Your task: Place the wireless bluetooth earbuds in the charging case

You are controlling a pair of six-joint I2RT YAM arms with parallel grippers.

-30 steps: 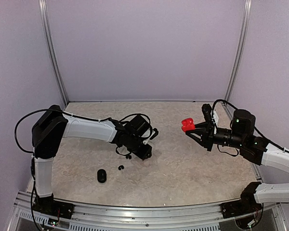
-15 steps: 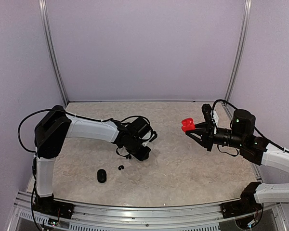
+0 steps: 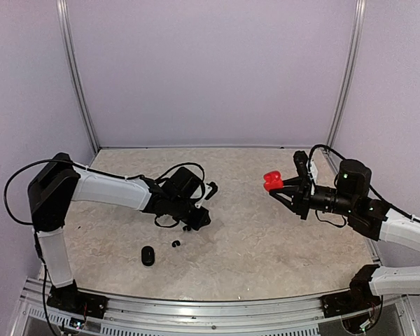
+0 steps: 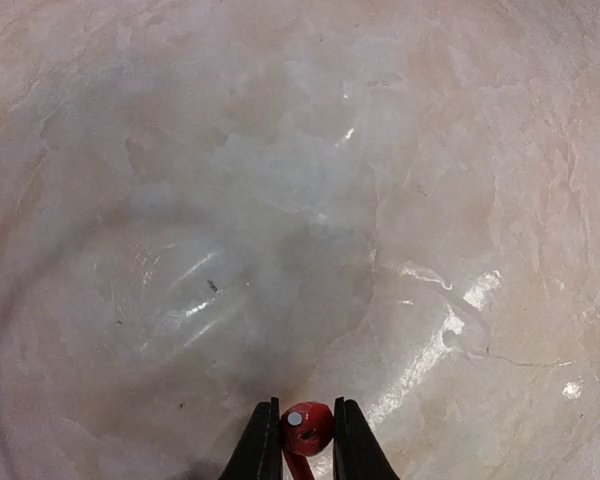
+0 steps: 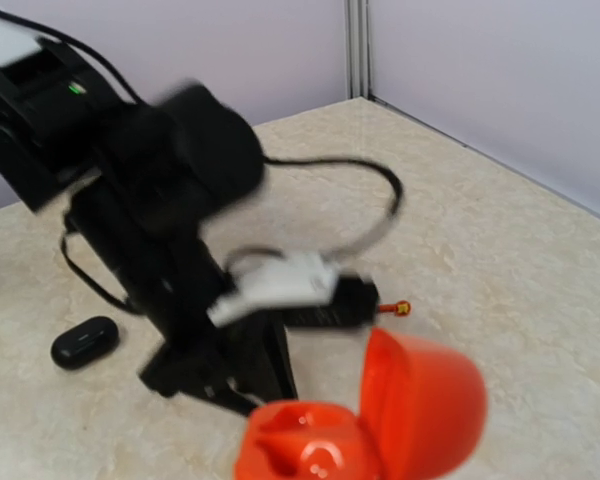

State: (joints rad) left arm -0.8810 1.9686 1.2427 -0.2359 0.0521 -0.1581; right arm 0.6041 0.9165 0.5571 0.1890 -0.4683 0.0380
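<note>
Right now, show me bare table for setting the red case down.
Bare: the middle, between the left gripper and the red case in the right gripper; also the strip along the back wall. Crowded: near left, around the black case and black earbud.

left hand (image 3: 198,221) shifted left, its arm (image 3: 112,190) retracted

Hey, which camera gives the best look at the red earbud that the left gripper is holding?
The left wrist view: the red earbud is close up and sharp, pinched in the left gripper. The right wrist view shows only a tiny blurred red speck at that gripper's tip. In the top view it is too small to make out.
</note>
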